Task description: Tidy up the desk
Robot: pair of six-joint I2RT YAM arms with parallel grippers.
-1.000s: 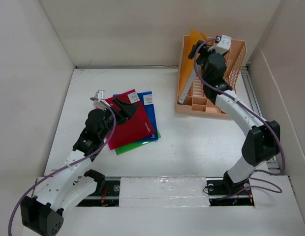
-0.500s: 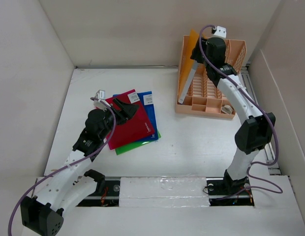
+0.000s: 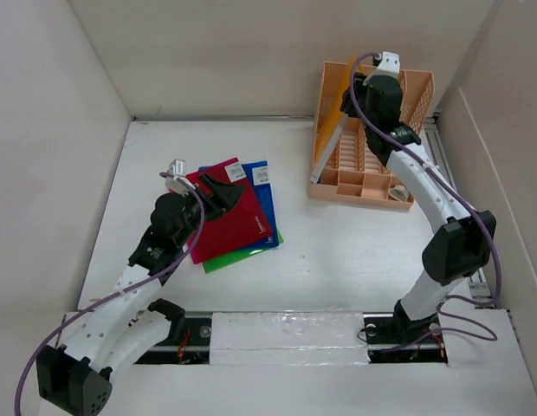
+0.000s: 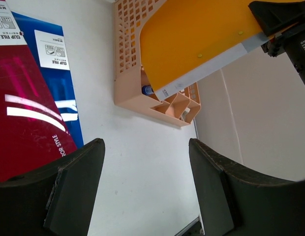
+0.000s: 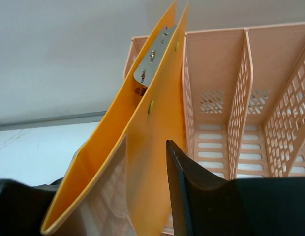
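An orange folder [image 3: 327, 121] stands tilted in the left slot of the peach file rack [image 3: 407, 113] at the back right of the desk [image 3: 338, 251]. My right gripper [image 3: 350, 87] is at the folder's top edge. In the right wrist view the orange folder [image 5: 152, 147] has its two covers splayed between the fingers of my right gripper [image 5: 98, 167], which press in on them. A red folder [image 3: 229, 217] lies on a blue folder [image 3: 264, 195] and a green folder [image 3: 242, 257] at centre left. My left gripper [image 3: 218, 192] hovers open over the red one, holding nothing.
White walls close the desk on three sides. A taped metal rail [image 3: 286, 334] runs along the near edge between the arm bases. The rack's [image 4: 125, 73] front compartments hold small items, one of them blue [image 4: 147, 90]. The rack's [image 5: 216, 73] other slots show no folders.
My right gripper dipped slightly at the orange folder's top edge and its jaws narrowed on it. The folder now leans a little more. The left arm stayed still.
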